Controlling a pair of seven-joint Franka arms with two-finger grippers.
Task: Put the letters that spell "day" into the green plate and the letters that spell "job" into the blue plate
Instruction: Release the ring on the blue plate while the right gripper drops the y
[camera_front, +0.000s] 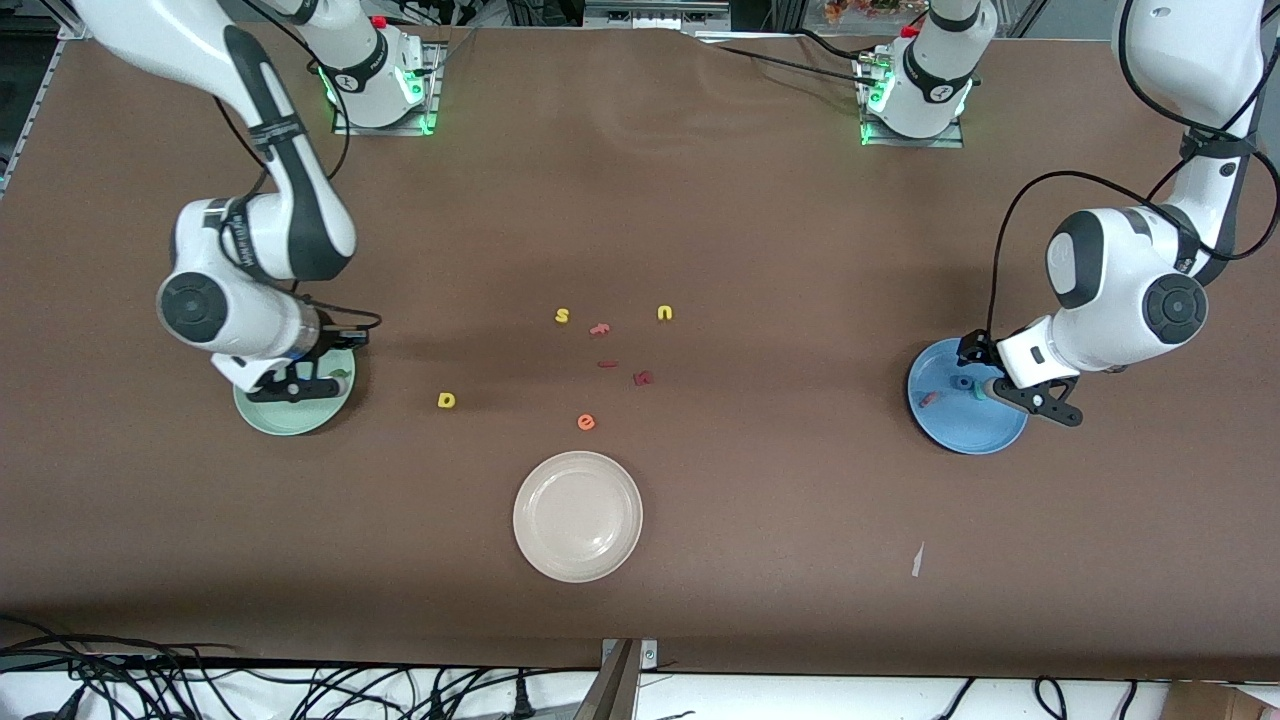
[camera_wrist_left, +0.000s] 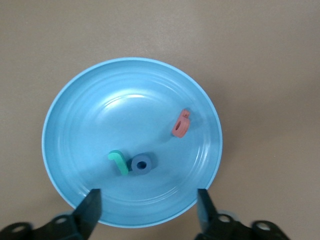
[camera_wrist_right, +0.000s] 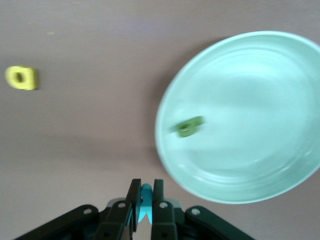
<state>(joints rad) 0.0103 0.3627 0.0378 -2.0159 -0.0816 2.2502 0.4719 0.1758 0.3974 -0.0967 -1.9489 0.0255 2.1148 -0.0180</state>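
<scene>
Starting nearest the front camera, the cream plate (camera_front: 577, 515) sits alone, taking no part in the sorting. Farther up, the blue plate (camera_front: 962, 398) lies toward the left arm's end of the table and already holds all of "job": the teal j (camera_wrist_left: 118, 162) touching the blue o (camera_wrist_left: 141, 164), with the salmon b (camera_wrist_left: 181, 125) apart from them toward the plate's nine o'clock. The left gripper (camera_wrist_left: 148, 206) hangs over that plate's rim, released and empty. Level with it, the green plate (camera_front: 293, 400) lies at the right arm's end with only the dark green a (camera_wrist_right: 189, 127) in it. The right gripper (camera_wrist_right: 145, 202) is clenched on the teal y (camera_wrist_right: 146, 200), just outside the plate's rim in the wrist view; the drop probably needs a short carry inward. The yellow d (camera_front: 446, 400) lies on the table at the plate's three o'clock, closest to the right arm. Farther still lies a scatter of spare letters.
</scene>
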